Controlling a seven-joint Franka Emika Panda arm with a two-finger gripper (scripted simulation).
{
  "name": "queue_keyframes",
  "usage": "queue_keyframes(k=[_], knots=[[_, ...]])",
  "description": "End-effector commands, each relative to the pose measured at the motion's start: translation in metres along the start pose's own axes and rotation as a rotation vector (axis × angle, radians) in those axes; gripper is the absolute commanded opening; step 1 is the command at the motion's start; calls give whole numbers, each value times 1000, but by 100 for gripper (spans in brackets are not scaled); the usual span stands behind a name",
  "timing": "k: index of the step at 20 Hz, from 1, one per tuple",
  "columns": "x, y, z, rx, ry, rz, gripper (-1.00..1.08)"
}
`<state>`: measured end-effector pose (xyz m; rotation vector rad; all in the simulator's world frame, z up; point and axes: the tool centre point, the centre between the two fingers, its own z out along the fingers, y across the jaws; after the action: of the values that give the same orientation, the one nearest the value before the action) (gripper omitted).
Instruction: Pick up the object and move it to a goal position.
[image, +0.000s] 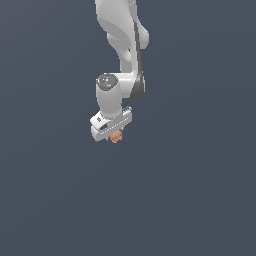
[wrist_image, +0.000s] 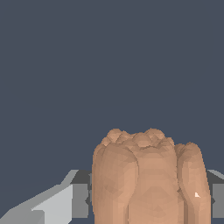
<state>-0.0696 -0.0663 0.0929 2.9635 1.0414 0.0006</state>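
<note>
The object (wrist_image: 148, 179) is a lumpy orange-brown thing with vertical ridges. In the wrist view its long axis runs away from the camera, and its bumpy rounded end points outward, past the fingers (wrist_image: 59, 203). In the exterior view the object (image: 116, 136) sits just under the white gripper (image: 115, 134), between its fingers, which are closed on it. The 1 arm (image: 122, 45) comes down from above, with the wrist turned downward.

Your arm (image: 122, 45) hangs near-vertical, wrist down, gripper (image: 115, 136) clamped on the object (image: 116, 136), fingers (wrist_image: 59, 203) flanking it.
</note>
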Motion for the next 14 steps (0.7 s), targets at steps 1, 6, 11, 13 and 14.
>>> queue_keyframes(k=[1, 6, 11, 13, 14], knots=[[-2, 7, -20, 0, 1, 0, -100], [-7, 23, -68, 1, 2, -1, -100], [-11, 40, -120, 1, 2, -1, -100], [-13, 47, -140, 1, 2, -1, -100], [-14, 51, -150, 2, 2, -2, -100]])
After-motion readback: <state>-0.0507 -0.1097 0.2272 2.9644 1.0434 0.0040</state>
